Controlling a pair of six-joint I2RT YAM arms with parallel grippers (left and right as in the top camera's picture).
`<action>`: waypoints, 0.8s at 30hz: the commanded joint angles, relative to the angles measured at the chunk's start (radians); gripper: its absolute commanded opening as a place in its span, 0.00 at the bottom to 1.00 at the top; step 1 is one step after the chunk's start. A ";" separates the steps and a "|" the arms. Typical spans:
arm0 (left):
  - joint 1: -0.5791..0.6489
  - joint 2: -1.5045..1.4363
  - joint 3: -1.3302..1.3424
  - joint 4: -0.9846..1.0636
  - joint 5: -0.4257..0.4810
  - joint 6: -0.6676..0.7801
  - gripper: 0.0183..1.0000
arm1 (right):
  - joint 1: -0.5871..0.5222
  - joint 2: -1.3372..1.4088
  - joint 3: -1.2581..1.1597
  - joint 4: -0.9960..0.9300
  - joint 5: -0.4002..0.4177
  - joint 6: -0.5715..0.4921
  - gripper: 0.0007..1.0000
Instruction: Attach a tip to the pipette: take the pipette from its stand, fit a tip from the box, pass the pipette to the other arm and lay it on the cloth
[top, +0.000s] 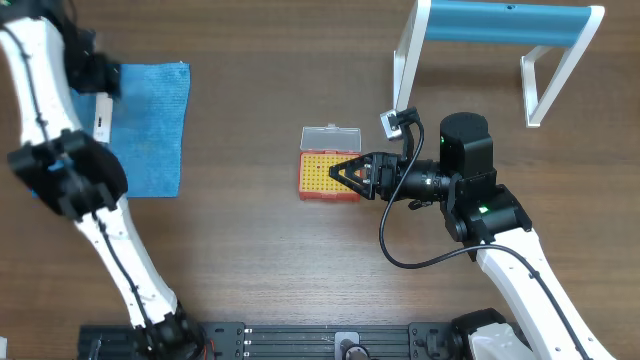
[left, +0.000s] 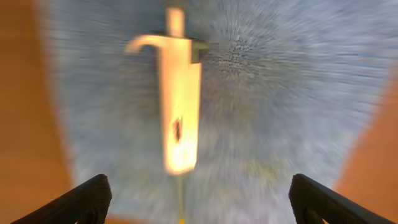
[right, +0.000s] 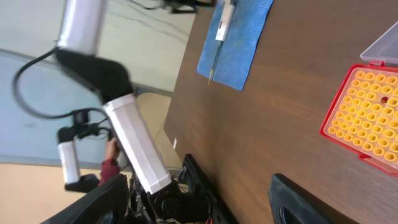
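A white pipette (top: 102, 110) fitted with a slim tip lies on the blue cloth (top: 155, 135) at the left side of the brown wooden table (top: 260, 270), touching neither gripper. The left gripper (left: 199, 202) hangs above it, fingers spread wide and empty. The right gripper (top: 340, 173), likewise released, is high above the table, clear of the red box of yellow tips (top: 322, 176).

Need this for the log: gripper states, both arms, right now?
Left gripper: open, empty, above the pipette lying on the cloth.
Right gripper: open, empty, high above the table, clear of the tip box.
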 joint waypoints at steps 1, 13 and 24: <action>-0.033 -0.413 0.010 -0.056 0.180 -0.009 0.92 | -0.005 -0.005 0.007 0.005 0.242 -0.128 0.73; -0.055 -1.444 -0.570 -0.132 0.523 -0.156 0.92 | -0.006 -0.686 0.007 -0.539 1.123 -0.642 0.91; -0.055 -1.961 -1.069 -0.129 0.541 -0.201 1.00 | -0.006 -0.919 0.007 -0.825 1.133 -0.644 0.92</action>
